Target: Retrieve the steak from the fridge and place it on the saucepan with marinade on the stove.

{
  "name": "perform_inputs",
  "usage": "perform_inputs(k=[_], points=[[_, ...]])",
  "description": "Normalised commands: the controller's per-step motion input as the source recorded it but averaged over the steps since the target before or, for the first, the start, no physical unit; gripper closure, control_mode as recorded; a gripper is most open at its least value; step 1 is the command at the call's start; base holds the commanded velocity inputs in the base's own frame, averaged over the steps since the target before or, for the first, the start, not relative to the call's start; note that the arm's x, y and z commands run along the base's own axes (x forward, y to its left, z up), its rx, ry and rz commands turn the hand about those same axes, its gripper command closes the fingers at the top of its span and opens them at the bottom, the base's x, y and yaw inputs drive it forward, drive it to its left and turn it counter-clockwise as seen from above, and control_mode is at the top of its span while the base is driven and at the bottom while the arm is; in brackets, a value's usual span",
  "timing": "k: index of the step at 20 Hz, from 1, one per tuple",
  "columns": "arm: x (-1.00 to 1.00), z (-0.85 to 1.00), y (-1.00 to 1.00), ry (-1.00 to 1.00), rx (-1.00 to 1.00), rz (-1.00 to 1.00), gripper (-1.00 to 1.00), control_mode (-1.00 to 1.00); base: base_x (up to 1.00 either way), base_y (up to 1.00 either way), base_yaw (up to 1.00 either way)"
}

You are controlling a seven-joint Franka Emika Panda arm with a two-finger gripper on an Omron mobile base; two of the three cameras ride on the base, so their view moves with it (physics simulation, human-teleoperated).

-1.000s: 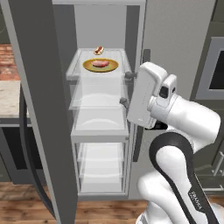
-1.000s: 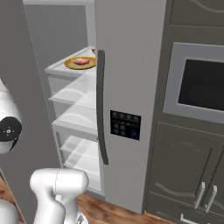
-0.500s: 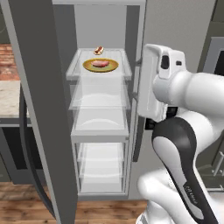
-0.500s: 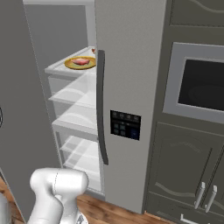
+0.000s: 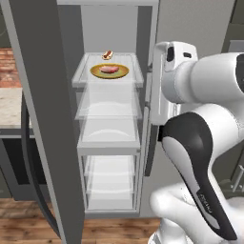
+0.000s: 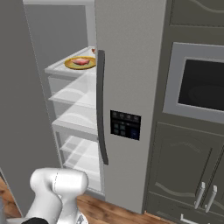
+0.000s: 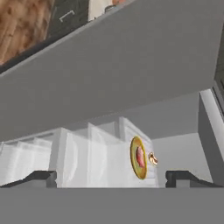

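The robot arm [image 5: 200, 119] had swung further to its right over the last second, its white hand now raised beside the fridge's open compartment and rolled over — the hand view showed the shelves lying sideways. The claw [image 7: 111, 178] stood wide, holding nothing, its two dark fingertips [image 7: 41, 177] well apart at the bottom of that view. Nothing else had stirred: the steak [image 5: 109, 69] lay as before on the round yellow-olive plate [image 5: 109, 72] on the top glass shelf [image 5: 107, 81] of the fridge [image 6: 131, 65], its left door [image 5: 43, 119] swung open and its right door shut.

That left the task at its opening step. The arm appeared to be turning to line up with the shelf, and the steak was well apart from the claw, so the reach, the grasp and the carry to the stove all remained ahead.

A tiny red-and-white item [image 5: 107, 55] sat just behind the plate, near enough to be nudged by a deep reach. The shelf's raised clear rim and the fridge's inner wall hemmed the plate in on both sides, and the open door stood close on the left — a narrow way in. To the right of the fridge were a built-in oven [image 6: 197, 87] and dark cabinets [image 6: 183, 175].
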Motion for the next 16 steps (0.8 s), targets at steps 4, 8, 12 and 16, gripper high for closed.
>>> perform_inputs(k=[4, 8, 12, 16], points=[[-0.14, -0.33, -0.14, -0.21, 0.15, -0.25, -1.00, -1.00, 0.00, 0.00, 0.00], [-0.17, -0.18, -0.05, -0.30, 0.30, -0.38, -1.00, -1.00, 0.00, 0.00, 0.00], [-0.02, 0.00, -0.15, -0.30, 0.37, -0.43, -1.00, -1.00, 0.00, 0.00, 0.00], [0.00, 0.26, -0.24, -0.22, 0.40, -0.34, -1.00, -1.00, 0.00, 0.00, 0.00]])
